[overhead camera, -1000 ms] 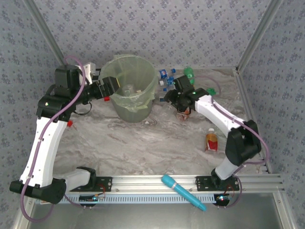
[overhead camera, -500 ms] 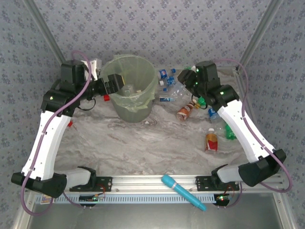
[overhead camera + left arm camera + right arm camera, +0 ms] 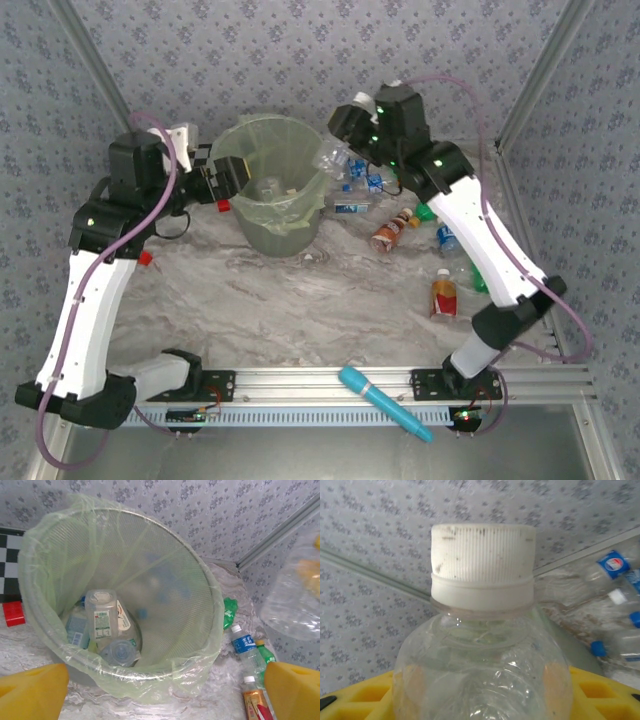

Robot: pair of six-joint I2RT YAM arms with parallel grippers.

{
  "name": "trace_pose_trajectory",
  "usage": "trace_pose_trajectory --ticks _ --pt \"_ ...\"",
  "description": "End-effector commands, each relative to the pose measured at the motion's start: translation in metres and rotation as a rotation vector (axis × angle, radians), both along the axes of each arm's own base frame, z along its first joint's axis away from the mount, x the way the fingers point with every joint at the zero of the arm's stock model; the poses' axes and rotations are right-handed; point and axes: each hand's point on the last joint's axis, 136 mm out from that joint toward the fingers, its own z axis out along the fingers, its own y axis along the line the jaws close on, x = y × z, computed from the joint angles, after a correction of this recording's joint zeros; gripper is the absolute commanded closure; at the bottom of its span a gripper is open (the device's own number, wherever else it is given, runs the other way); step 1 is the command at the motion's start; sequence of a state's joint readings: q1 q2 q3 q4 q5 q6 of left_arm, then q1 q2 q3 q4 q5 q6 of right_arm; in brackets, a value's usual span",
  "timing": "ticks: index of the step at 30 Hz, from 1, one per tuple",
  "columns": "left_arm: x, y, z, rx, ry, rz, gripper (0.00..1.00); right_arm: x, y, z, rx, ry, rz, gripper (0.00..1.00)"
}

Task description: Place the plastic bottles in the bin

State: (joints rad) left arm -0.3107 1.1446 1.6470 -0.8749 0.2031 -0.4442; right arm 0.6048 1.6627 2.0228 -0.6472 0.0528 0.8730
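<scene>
The bin (image 3: 282, 228) is a pale-green bucket with a liner bag, standing at the back left of the table. My right gripper (image 3: 338, 143) hangs just above the bin's right rim, shut on a clear bottle (image 3: 328, 155). In the right wrist view the bottle's white cap (image 3: 482, 565) points up between the yellow fingers (image 3: 357, 700). My left gripper (image 3: 226, 181) is open beside the bin's left rim, with nothing between its yellow fingertips (image 3: 31, 691). Several bottles (image 3: 102, 620) lie inside the bin (image 3: 212, 600). More bottles (image 3: 390, 230) lie scattered on the table to its right.
A cyan pen-shaped stick (image 3: 384, 402) lies across the front rail. A small red block (image 3: 146, 258) sits by the left arm, another (image 3: 12, 613) by the bin. A red-labelled bottle (image 3: 443, 295) lies near the right arm. Patterned walls close in the back and sides.
My right arm has risen from the bottle pile on the table and swung left to the bin's right rim, carrying the clear bottle. The left arm has barely moved.
</scene>
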Motion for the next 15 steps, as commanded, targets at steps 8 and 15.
trace_pose_trajectory --ticks 8,15 --pt "-0.021 0.016 0.006 0.03 -0.038 0.046 0.0 0.018 0.094 -0.005 0.03 0.011 0.182 0.41" --pt "-0.028 0.02 0.005 0.029 -0.037 0.053 0.0 0.029 0.137 -0.026 0.067 0.05 0.237 0.41"
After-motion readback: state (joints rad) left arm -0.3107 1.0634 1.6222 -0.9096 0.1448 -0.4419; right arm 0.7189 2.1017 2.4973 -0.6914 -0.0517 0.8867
